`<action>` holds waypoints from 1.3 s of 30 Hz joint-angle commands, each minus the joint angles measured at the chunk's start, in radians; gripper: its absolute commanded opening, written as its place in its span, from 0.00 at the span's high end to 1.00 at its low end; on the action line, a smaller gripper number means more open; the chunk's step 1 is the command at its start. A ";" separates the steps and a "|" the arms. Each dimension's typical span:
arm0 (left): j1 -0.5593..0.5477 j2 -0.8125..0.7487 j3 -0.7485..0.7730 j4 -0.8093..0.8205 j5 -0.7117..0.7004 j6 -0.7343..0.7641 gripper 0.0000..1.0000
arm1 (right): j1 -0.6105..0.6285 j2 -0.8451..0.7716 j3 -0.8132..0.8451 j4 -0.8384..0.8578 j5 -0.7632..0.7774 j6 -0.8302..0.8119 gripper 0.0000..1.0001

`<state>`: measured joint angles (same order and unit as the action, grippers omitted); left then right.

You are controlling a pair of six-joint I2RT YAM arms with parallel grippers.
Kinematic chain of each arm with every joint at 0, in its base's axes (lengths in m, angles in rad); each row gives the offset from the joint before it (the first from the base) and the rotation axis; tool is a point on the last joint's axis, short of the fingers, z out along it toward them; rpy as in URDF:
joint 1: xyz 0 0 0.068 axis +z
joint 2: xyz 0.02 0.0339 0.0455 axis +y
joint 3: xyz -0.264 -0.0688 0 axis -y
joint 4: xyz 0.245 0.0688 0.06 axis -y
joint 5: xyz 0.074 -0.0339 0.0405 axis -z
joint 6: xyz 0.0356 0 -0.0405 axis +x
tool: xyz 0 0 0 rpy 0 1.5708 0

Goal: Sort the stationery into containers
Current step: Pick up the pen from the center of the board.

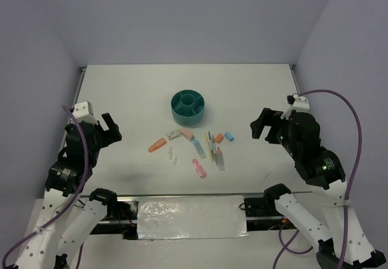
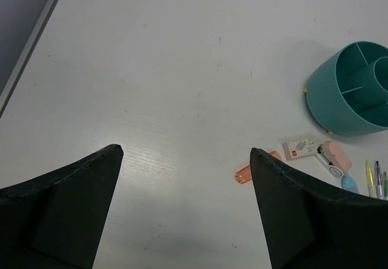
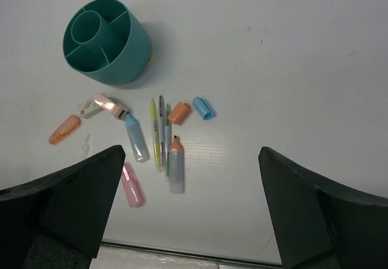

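Right wrist view: teal organizer (image 3: 130,57) shows only dividers, cup; left hand (image 2: 185,149), right hand (image 3: 191,152) open.

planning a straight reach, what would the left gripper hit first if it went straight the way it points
Most likely bare table: nothing lies between the left gripper's fingers. The orange piece sits just off to one side, though depth is hard to judge.

No word, number or brand can be read in any view. The only printed mark, a small red patch on the white box (image 2: 298,148) near the teal organizer (image 2: 345,93), beside a pink item (image 2: 335,155), is too small and blurred to make out.
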<state>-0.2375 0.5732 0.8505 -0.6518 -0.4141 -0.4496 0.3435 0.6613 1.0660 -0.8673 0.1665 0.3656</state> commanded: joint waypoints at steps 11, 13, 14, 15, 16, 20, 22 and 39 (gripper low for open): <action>0.004 -0.026 0.001 0.020 -0.028 -0.021 0.01 | 0.128 0.232 0.069 0.197 -0.423 -0.033 0.00; 0.003 -0.026 -0.001 0.018 -0.026 -0.021 0.01 | 0.234 0.338 0.136 0.116 -0.138 -0.022 0.00; 0.003 -0.027 0.001 0.018 -0.025 -0.021 0.01 | 0.292 0.433 0.150 0.099 -0.078 -0.001 0.01; 0.001 -0.027 -0.002 0.018 -0.025 -0.021 0.01 | 0.310 0.475 0.158 0.093 -0.050 0.007 0.07; 0.000 -0.029 -0.002 0.021 -0.022 -0.020 0.01 | 0.325 0.510 0.161 0.096 -0.009 0.019 0.14; -0.009 -0.023 -0.004 0.026 -0.006 -0.014 0.01 | 0.388 0.676 0.118 0.135 0.065 0.056 0.51; -0.019 -0.018 -0.004 0.029 0.003 -0.011 0.01 | 0.400 0.718 0.079 0.184 0.068 0.068 0.55; -0.034 0.013 -0.002 0.026 0.012 -0.009 0.01 | 0.408 1.037 0.051 0.346 0.050 0.038 0.65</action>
<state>-0.2665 0.5800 0.8482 -0.6518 -0.4019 -0.4515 0.7441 1.6714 1.0977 -0.5743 0.1982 0.4107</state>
